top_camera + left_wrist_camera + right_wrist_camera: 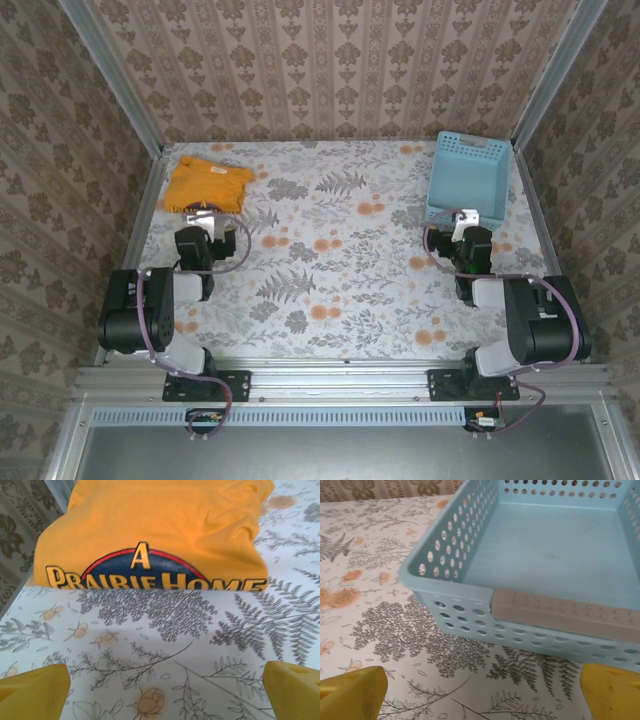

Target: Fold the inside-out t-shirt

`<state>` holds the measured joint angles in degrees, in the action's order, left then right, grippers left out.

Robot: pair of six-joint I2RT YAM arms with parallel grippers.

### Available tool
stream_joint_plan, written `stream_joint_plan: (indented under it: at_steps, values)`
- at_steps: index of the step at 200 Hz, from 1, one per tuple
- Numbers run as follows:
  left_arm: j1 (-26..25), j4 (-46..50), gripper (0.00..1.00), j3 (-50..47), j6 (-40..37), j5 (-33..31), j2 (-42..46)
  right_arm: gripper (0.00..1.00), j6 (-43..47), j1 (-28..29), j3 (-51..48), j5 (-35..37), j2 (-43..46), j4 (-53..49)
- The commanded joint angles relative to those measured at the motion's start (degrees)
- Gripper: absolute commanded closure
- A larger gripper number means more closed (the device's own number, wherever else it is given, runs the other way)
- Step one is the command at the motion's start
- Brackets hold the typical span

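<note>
I'm looking around, and this is a robot test booth, a lab cell dressed up to pass for a home. Brown damask-patterned wallpaper panels (340,70) stand on the left, far and right sides, yet bare aluminium frame posts (112,75) run up the corners where they meet. Under me is a white table cover printed with grey ferns and orange flowers (330,270), homely enough. At the near edge, though, a silver aluminium rail (340,378) carries the black mounting plates (205,385) of my two arms, with purple cables (146,310) looping along them. The props are household ones: an orange-yellow cloth t-shirt (207,183) far left, a light blue perforated plastic basket (468,175) far right.
</note>
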<state>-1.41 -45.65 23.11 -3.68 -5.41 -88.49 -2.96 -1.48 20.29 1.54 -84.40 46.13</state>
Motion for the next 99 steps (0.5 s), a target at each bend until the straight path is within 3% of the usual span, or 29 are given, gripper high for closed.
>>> stream_joint_plan:
  at_steps: [1,99]
  values:
    - [0.27,-4.06,0.00,-0.09,0.74,3.35,0.20,0.00,-0.65,-0.28,1.63,-3.13,-3.30,5.64]
    - [0.25,-4.12,0.00,-0.02,0.80,2.95,0.10,0.00,0.85,1.83,2.92,0.74,-3.36,3.24]
